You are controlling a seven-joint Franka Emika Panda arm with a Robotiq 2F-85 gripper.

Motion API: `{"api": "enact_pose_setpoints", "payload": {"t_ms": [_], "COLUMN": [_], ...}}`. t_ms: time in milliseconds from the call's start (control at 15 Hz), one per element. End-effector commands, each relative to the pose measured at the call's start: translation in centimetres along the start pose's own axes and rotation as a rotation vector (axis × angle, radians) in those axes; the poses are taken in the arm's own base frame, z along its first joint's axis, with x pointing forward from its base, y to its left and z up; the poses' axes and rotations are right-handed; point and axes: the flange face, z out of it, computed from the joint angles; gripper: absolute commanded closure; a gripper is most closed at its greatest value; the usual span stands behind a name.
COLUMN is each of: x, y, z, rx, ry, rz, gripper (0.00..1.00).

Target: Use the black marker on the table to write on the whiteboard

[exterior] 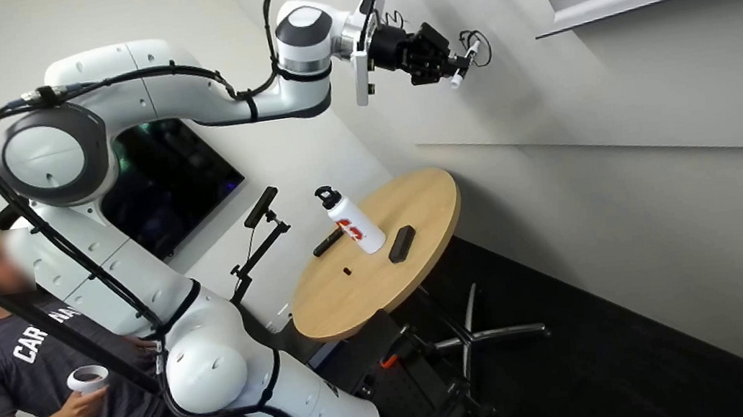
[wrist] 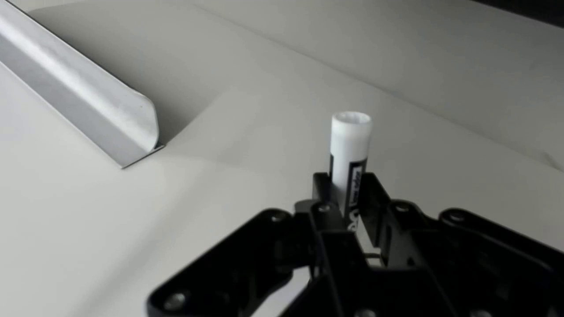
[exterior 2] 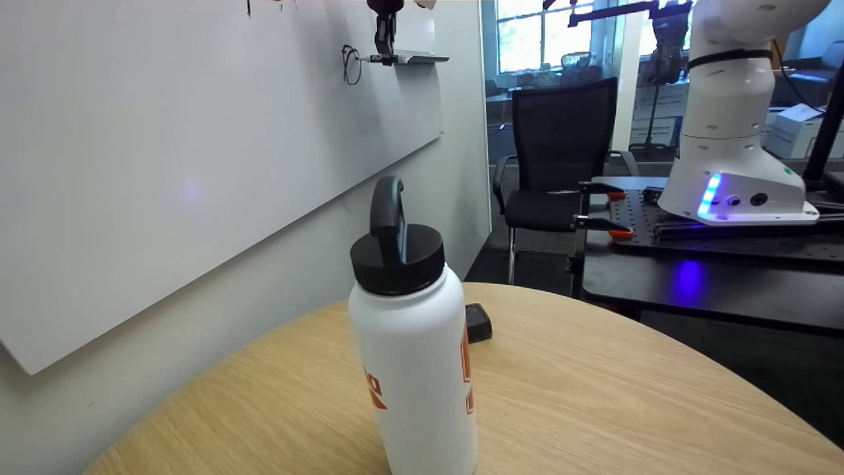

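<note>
My gripper [exterior: 460,65] is shut on a marker with a white barrel and black label; its white rear end [wrist: 351,132] sticks out between the fingertips [wrist: 346,187] in the wrist view. The gripper [exterior 2: 384,59] also shows high up in an exterior view, with the marker [exterior 2: 364,59] pointing toward the whiteboard [exterior 2: 165,145]. Black looped lines [exterior 2: 352,64] are on the board by the marker's front end; they also show in an exterior view [exterior: 484,51]. Whether the tip touches the board I cannot tell. The round wooden table [exterior: 327,309] stands below.
A white bottle with red print [exterior: 356,225] stands on the table. A black block [exterior: 402,244], a dark stick-shaped object [exterior: 327,242] and a tiny black piece [exterior: 347,271] lie there. A metal ledge [wrist: 83,83] juts from the board near the gripper. A person [exterior: 60,376] stands behind the arm.
</note>
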Motion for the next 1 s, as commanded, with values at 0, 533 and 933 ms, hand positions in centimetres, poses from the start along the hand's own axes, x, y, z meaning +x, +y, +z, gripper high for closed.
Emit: {"api": "enact_pose_setpoints", "payload": {"t_ms": [0, 533, 933], "x": [1.1, 1.4, 1.4], "y": [-0.4, -3.0, -2.2], "z": [0.3, -0.8, -2.3], "rx": [-0.012, 0.007, -0.005], "ry": [-0.026, -0.001, 0.033], "rz": [-0.030, -0.133, -0.105], "gripper": [0.95, 0.95, 0.95]}}
